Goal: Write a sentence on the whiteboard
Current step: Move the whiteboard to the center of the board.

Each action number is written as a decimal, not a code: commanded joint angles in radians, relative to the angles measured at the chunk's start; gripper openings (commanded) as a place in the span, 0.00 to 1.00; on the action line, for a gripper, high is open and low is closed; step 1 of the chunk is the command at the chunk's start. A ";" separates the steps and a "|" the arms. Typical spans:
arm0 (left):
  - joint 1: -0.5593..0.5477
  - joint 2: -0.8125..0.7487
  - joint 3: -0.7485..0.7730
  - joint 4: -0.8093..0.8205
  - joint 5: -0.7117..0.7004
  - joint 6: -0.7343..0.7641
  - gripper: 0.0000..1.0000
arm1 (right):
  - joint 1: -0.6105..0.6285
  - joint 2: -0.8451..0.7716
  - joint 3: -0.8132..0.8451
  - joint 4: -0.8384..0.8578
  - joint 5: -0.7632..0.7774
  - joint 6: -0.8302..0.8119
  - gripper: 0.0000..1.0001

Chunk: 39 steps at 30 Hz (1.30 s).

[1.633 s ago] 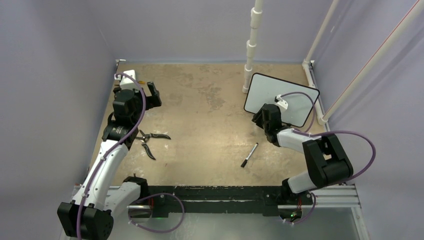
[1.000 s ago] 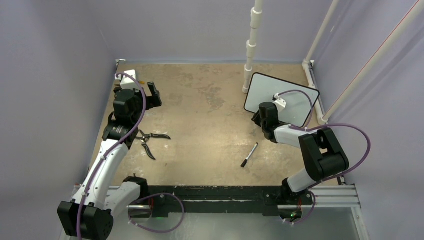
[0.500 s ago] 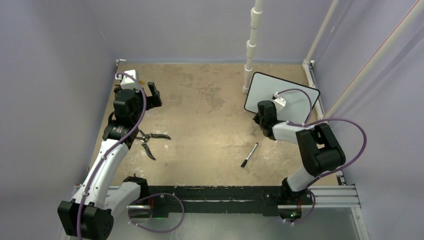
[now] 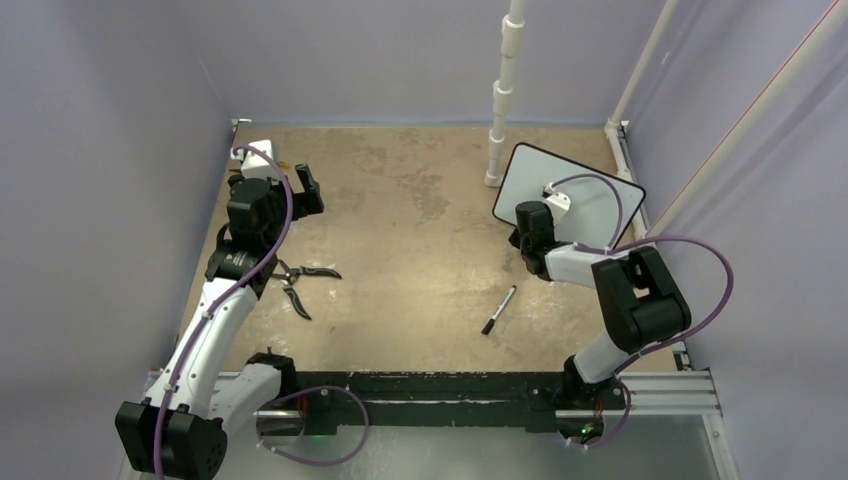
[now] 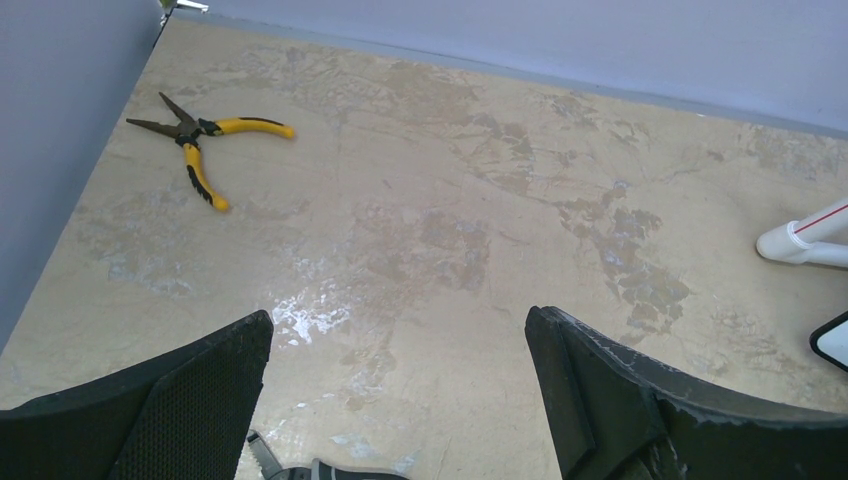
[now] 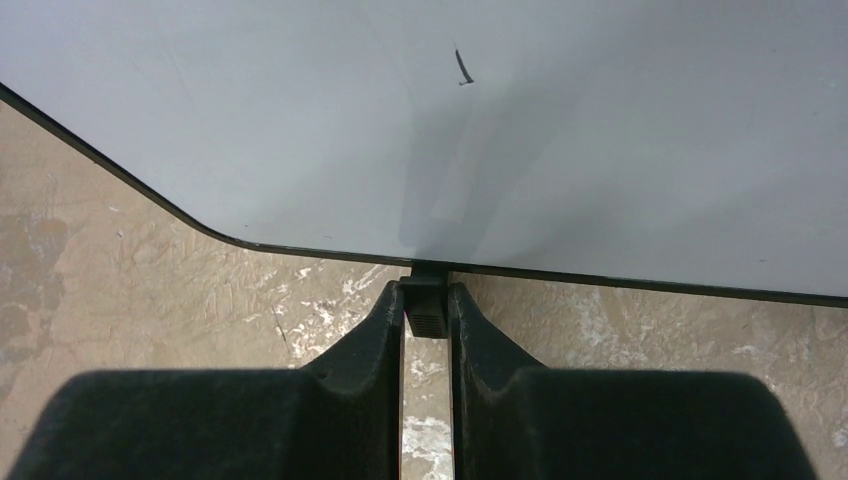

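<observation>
Blotchy tan tabletop [image 4: 420, 280], lilac walls [image 4: 400, 60]. Left jaws gape empty; right jaws have closed on the whiteboard [image 4: 530, 175] foot [image 6: 427, 310], board shifted slightly.

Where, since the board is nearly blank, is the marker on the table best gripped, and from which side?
Grip the marker at mid-barrel, straight down from above, jaws across its length. It lies flat on the table, slanted near-left to far-right, with bare surface either side. The right gripper is nearer but pinches a foot of the whiteboard.
</observation>
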State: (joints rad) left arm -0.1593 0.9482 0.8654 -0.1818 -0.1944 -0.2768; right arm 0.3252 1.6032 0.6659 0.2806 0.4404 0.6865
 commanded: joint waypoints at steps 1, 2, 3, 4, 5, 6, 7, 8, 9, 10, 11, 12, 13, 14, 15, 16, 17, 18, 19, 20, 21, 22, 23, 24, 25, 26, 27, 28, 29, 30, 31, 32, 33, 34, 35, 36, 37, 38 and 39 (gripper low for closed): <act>0.005 -0.003 -0.008 0.027 0.001 0.001 0.99 | 0.029 -0.041 -0.024 0.066 -0.030 -0.014 0.00; 0.006 -0.003 -0.007 0.027 0.001 0.002 0.98 | 0.040 -0.047 -0.028 0.069 -0.036 -0.021 0.00; 0.005 -0.005 -0.008 0.027 0.001 0.001 0.99 | 0.053 -0.051 -0.029 0.072 -0.041 -0.029 0.00; 0.005 -0.005 -0.008 0.027 0.002 0.001 0.98 | 0.067 -0.053 -0.030 0.072 -0.045 -0.035 0.00; 0.005 -0.006 -0.009 0.028 0.003 0.001 0.98 | 0.085 -0.054 -0.030 0.072 -0.048 -0.041 0.00; 0.005 -0.006 -0.009 0.027 0.004 0.000 0.99 | 0.103 -0.054 -0.029 0.072 -0.050 -0.045 0.00; 0.005 -0.008 -0.009 0.028 0.005 0.000 0.99 | 0.123 -0.053 -0.027 0.072 -0.053 -0.047 0.00; 0.005 -0.009 -0.009 0.027 0.006 0.000 0.99 | 0.142 -0.051 -0.026 0.072 -0.055 -0.048 0.00; 0.005 -0.009 -0.009 0.027 0.006 0.000 0.99 | 0.160 -0.049 -0.025 0.074 -0.061 -0.050 0.00; 0.006 -0.011 -0.011 0.027 0.006 -0.002 0.99 | 0.181 -0.048 -0.024 0.083 -0.070 -0.051 0.00; 0.005 -0.010 -0.011 0.027 0.006 -0.001 0.99 | 0.201 -0.046 -0.026 0.095 -0.082 -0.053 0.00; 0.005 -0.010 -0.011 0.027 0.006 -0.001 0.99 | 0.225 -0.043 -0.027 0.112 -0.097 -0.057 0.00; 0.006 -0.010 -0.010 0.028 0.006 -0.002 0.99 | 0.251 -0.038 -0.026 0.125 -0.109 -0.063 0.00; 0.005 -0.012 -0.011 0.028 0.007 -0.002 0.99 | 0.278 -0.032 -0.021 0.133 -0.114 -0.069 0.00; 0.006 -0.012 -0.012 0.028 0.008 -0.002 0.99 | 0.307 -0.024 -0.015 0.139 -0.117 -0.075 0.00; 0.005 -0.014 -0.013 0.028 0.009 -0.001 0.99 | 0.334 -0.017 -0.012 0.146 -0.123 -0.084 0.00; 0.005 -0.014 -0.013 0.027 0.009 -0.001 0.99 | 0.361 -0.012 -0.008 0.153 -0.129 -0.093 0.00; 0.006 -0.014 -0.014 0.027 0.009 -0.002 0.99 | 0.386 -0.006 -0.007 0.162 -0.139 -0.102 0.00; 0.006 -0.015 -0.015 0.027 0.009 -0.002 0.99 | 0.412 -0.004 -0.008 0.170 -0.149 -0.114 0.00; 0.005 -0.014 -0.016 0.028 0.010 -0.002 0.99 | 0.440 -0.002 -0.007 0.175 -0.152 -0.123 0.00; 0.005 -0.014 -0.016 0.026 0.010 -0.003 0.99 | 0.478 0.000 -0.005 0.180 -0.154 -0.139 0.00; 0.004 -0.014 -0.016 0.027 0.011 -0.003 0.99 | 0.505 0.002 -0.003 0.177 -0.153 -0.151 0.00; 0.005 -0.014 -0.017 0.026 0.012 -0.004 0.99 | 0.532 0.002 0.000 0.177 -0.154 -0.166 0.00; 0.005 -0.014 -0.015 0.028 0.012 -0.004 0.99 | 0.553 0.003 0.000 0.178 -0.158 -0.179 0.00; 0.005 -0.015 -0.015 0.027 0.012 -0.004 0.99 | 0.572 0.003 -0.001 0.180 -0.165 -0.188 0.00; 0.006 -0.015 -0.015 0.027 0.013 -0.004 0.99 | 0.583 0.003 -0.003 0.189 -0.184 -0.202 0.00; 0.005 -0.015 -0.015 0.028 0.013 -0.004 0.99 | 0.594 0.002 -0.010 0.202 -0.206 -0.216 0.00; 0.006 -0.015 -0.014 0.028 0.015 -0.005 0.98 | 0.606 0.002 -0.014 0.213 -0.224 -0.230 0.00; 0.005 -0.017 -0.014 0.030 0.023 -0.001 0.98 | 0.616 0.004 -0.014 0.220 -0.242 -0.248 0.00; 0.005 -0.018 -0.014 0.030 0.033 0.011 0.98 | 0.628 0.006 -0.011 0.222 -0.256 -0.266 0.00; 0.005 -0.018 -0.017 0.032 0.039 0.015 0.98 | 0.639 0.011 -0.009 0.222 -0.261 -0.279 0.00; 0.005 -0.020 -0.017 0.032 0.041 0.018 0.98 | 0.646 0.013 -0.006 0.222 -0.266 -0.290 0.00; 0.005 -0.020 -0.017 0.033 0.042 0.019 0.98 | 0.652 0.012 -0.005 0.224 -0.274 -0.301 0.00; 0.005 -0.021 -0.017 0.035 0.045 0.021 0.98 | 0.657 0.010 -0.006 0.224 -0.277 -0.306 0.00; 0.006 -0.022 -0.016 0.038 0.051 0.022 0.98 | 0.659 0.006 -0.006 0.222 -0.279 -0.309 0.00; 0.006 -0.020 -0.014 0.041 0.061 0.025 0.98 | 0.660 0.003 -0.006 0.219 -0.281 -0.309 0.00; 0.005 -0.018 -0.011 0.042 0.071 0.027 0.97 | 0.660 -0.004 -0.005 0.215 -0.280 -0.310 0.10; 0.004 -0.015 -0.006 0.041 0.085 0.031 0.97 | 0.660 -0.009 -0.004 0.211 -0.276 -0.308 0.24; 0.004 -0.010 0.003 0.039 0.100 0.036 0.96 | 0.660 -0.017 -0.005 0.206 -0.275 -0.308 0.32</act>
State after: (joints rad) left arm -0.1593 0.9443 0.8524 -0.1806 -0.1539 -0.2684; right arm 0.9779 1.6169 0.6357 0.4141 0.1997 0.3977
